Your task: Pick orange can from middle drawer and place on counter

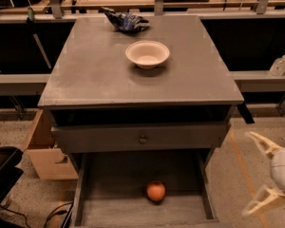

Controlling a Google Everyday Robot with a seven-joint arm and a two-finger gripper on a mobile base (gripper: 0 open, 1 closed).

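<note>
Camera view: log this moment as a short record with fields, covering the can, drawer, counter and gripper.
orange can: on the middle drawer floor, near the centre, nothing touching it
middle drawer: pulled open
counter: holds a white bowl and a crumpled blue item at the back edge
gripper: at the right edge of the view, outside the drawer, fingers spread, holding nothing
task state: can not yet picked
</note>
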